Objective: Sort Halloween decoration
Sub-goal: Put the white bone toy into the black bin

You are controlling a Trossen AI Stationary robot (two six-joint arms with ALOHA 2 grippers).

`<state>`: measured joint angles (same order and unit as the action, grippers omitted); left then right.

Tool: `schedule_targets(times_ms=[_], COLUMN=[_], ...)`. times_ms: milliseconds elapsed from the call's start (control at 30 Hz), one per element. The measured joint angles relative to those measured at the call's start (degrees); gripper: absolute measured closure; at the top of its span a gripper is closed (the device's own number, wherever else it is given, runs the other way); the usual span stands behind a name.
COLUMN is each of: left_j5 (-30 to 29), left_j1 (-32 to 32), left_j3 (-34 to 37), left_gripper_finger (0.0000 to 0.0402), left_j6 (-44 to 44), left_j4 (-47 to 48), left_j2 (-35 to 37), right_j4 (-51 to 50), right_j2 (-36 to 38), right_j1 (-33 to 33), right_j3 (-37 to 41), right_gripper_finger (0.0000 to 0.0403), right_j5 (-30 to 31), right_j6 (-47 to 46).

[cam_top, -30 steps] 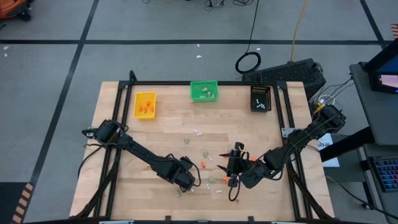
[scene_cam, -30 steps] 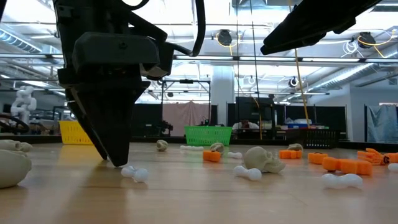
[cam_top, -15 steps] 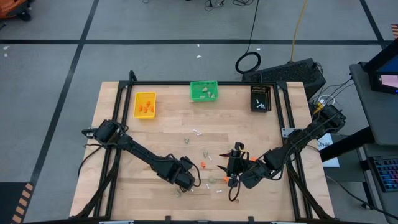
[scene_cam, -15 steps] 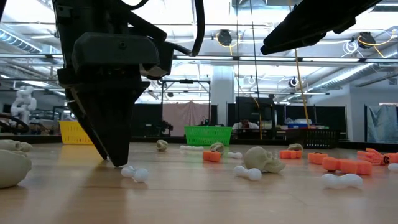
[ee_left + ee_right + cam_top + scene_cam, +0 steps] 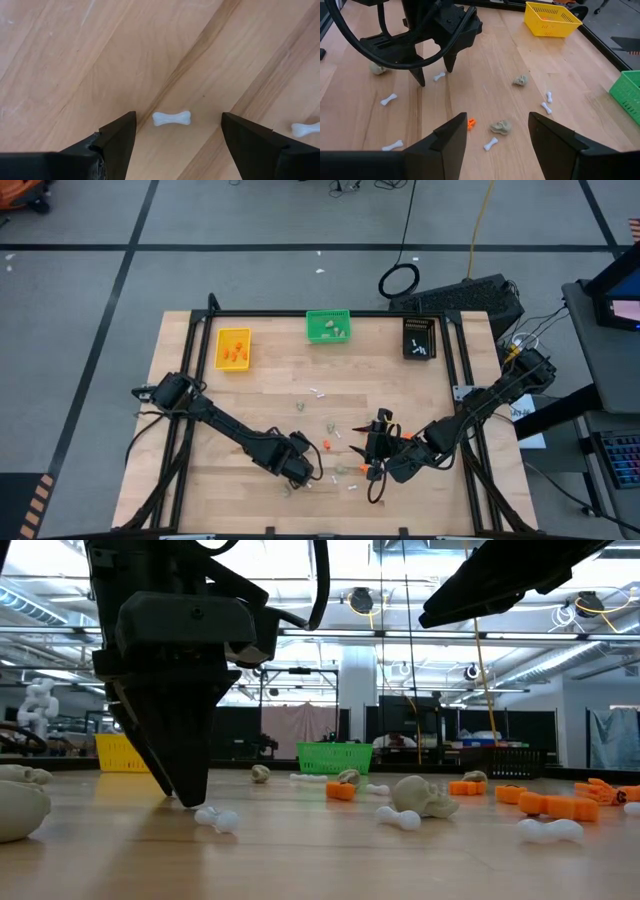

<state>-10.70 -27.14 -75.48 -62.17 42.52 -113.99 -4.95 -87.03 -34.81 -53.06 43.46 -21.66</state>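
White bone (image 5: 171, 118) lies flat on wood table (image 5: 75, 60), lower centre of left wrist frame, long axis near level across picture, knobbed ends. Left gripper (image 5: 177, 137) straddles it, fingers spread wide, not touching (tips at tabletop in low view). Right gripper (image 5: 496, 131) parted, empty, lower centre-right of overhead frame. Yellow bin (image 5: 233, 348) holds orange bits; green bin (image 5: 328, 326) beige skulls; black bin (image 5: 419, 337) white bones. Skulls (image 5: 500, 127), bones, orange bit (image 5: 471, 122) scattered mid-table.
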Motion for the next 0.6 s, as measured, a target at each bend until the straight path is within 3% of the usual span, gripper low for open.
schedule_targets(times_ms=[133,600], left_j5=[0.0,0.7], left_j1=[0.0,0.0], left_j3=[0.0,0.0], left_gripper_finger=[0.0125,0.0225], left_j6=[0.0,-0.1], left_j4=[0.0,-0.1], left_j2=[0.0,0.0], right_j4=[0.0,0.0], right_j2=[0.0,0.0], right_j1=[0.0,0.0], right_j3=[0.0,0.0], right_gripper_finger=[0.0206,0.0206], right_j5=[0.0,0.0], right_j6=[0.0,0.1])
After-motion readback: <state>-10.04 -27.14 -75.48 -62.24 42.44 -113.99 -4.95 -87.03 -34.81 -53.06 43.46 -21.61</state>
